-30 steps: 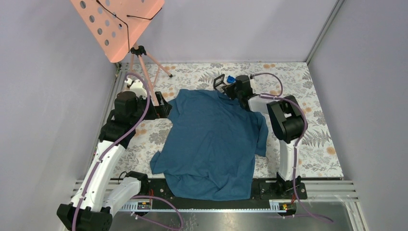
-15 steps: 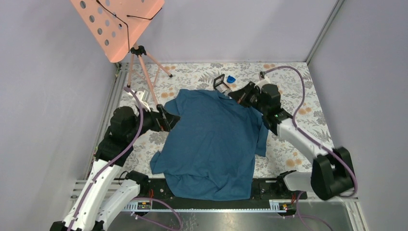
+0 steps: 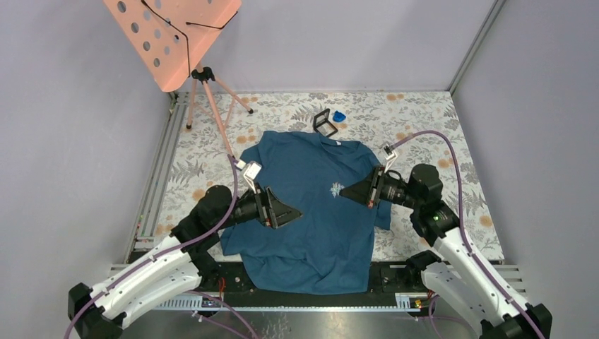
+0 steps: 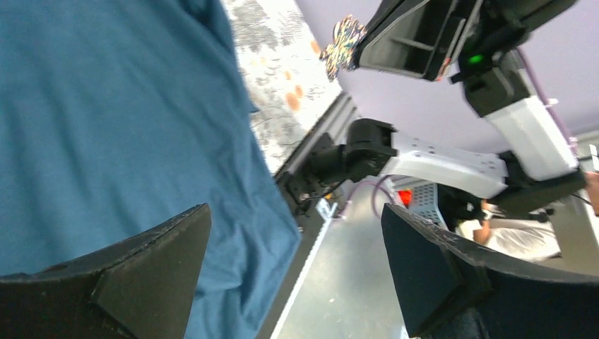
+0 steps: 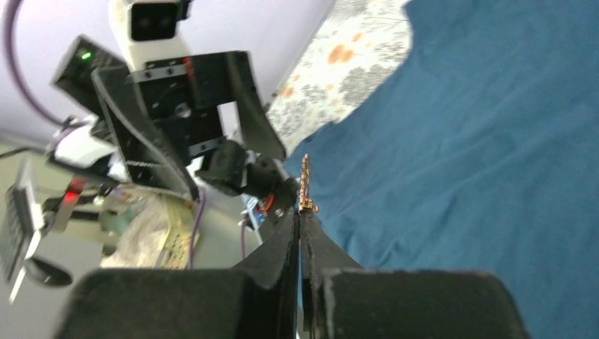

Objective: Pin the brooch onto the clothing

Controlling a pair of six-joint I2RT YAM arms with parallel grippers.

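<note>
Brooch [image 5: 306,185] pinched at right claw [image 5: 299,217] tips, over clothing [image 3: 311,226], left claw [image 3: 294,214] spread wide

The floral cloth [image 3: 438,120] bears a salmon music stand [image 3: 173,35] far left and a black case [image 3: 324,121] beside a blue object [image 3: 340,116].

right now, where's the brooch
In the top view the brooch is pinched in the right gripper, over the chest of the T-shirt, right of its centre.
</note>
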